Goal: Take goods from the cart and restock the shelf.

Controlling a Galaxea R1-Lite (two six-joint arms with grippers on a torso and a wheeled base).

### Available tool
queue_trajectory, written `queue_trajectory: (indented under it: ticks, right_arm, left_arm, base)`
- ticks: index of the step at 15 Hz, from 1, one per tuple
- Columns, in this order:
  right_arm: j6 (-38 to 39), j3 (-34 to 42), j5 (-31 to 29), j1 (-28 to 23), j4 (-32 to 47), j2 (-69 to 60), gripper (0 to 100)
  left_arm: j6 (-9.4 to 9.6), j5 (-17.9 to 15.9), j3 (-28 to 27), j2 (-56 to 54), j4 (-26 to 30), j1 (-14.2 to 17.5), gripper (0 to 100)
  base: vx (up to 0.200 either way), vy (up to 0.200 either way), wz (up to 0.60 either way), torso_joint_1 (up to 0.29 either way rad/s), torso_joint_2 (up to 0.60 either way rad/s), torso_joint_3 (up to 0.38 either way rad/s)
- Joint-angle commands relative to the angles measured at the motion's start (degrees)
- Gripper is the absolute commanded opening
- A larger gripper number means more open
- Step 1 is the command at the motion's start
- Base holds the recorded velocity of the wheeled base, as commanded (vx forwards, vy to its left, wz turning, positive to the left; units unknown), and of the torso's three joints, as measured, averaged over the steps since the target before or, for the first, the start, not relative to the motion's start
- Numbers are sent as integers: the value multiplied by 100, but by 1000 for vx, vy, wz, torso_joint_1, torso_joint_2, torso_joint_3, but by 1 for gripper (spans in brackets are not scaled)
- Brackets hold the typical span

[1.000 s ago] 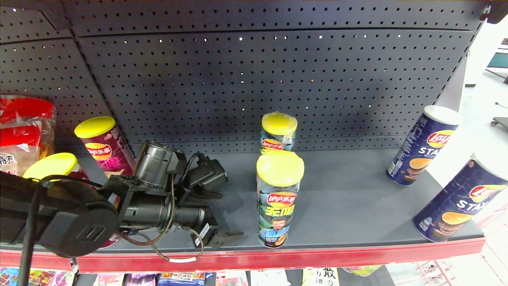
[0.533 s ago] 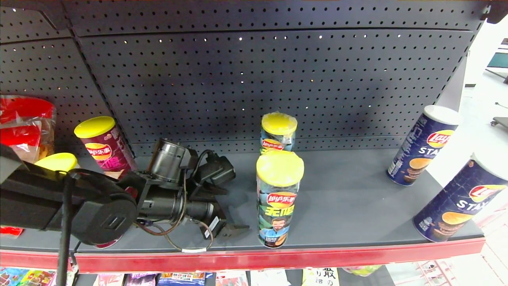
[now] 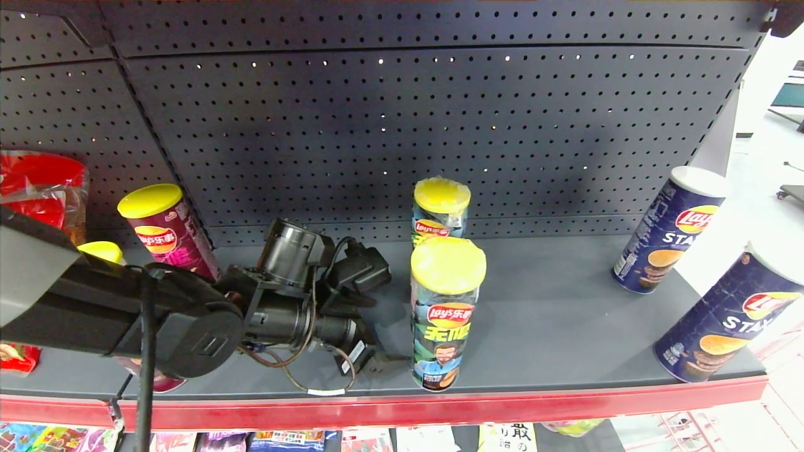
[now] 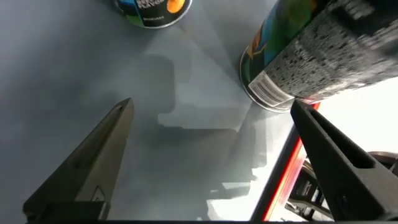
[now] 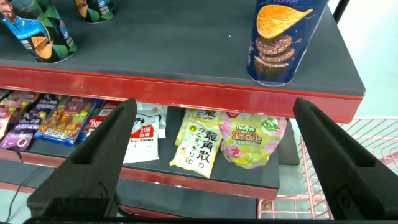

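Left gripper (image 4: 208,118) lies low on the shelf (image 3: 553,326), fingers spread wide and holding nothing, at the 8 o'clock of the front can (image 3: 447,314). One fingertip (image 4: 300,113) is just beside the can's base; whether it touches I cannot tell. That can stands near the shelf's red lip (image 3: 502,405), its yellow lid on. The rear can (image 3: 441,210), of the same kind, stands at its 12 o'clock against the pegboard (image 3: 402,125). A purple can (image 3: 164,226) stands at 10 o'clock, beyond the arm. Well apart at 3 o'clock are the far blue can (image 3: 672,229), toward the back, and the near blue can (image 3: 728,314), by the lip. Red bags (image 3: 38,188) sit far out at 9 o'clock. Right gripper (image 5: 214,112), likewise spread and empty, faces the lip from out front, with packets (image 5: 202,140) on the lower shelf beyond it.
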Motion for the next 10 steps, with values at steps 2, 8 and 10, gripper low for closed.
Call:
queue_trajectory:
  ticks: [2, 8, 10]
  right_arm:
    - [0, 1, 11, 2, -5, 9, 100]
    - [0, 1, 11, 2, 4, 9, 100]
    - [0, 1, 11, 2, -5, 1, 100]
  left_arm:
    - [1, -8, -1, 22, -1, -4, 100]
    - [-149, -34, 536, -1147, 52, 461, 100]
    - [-193, -69, 966, -2026, 87, 532, 100]
  base:
    - [0, 0, 0, 0, 0, 0]
    - [0, 0, 0, 0, 0, 0]
    - [0, 0, 0, 0, 0, 0]
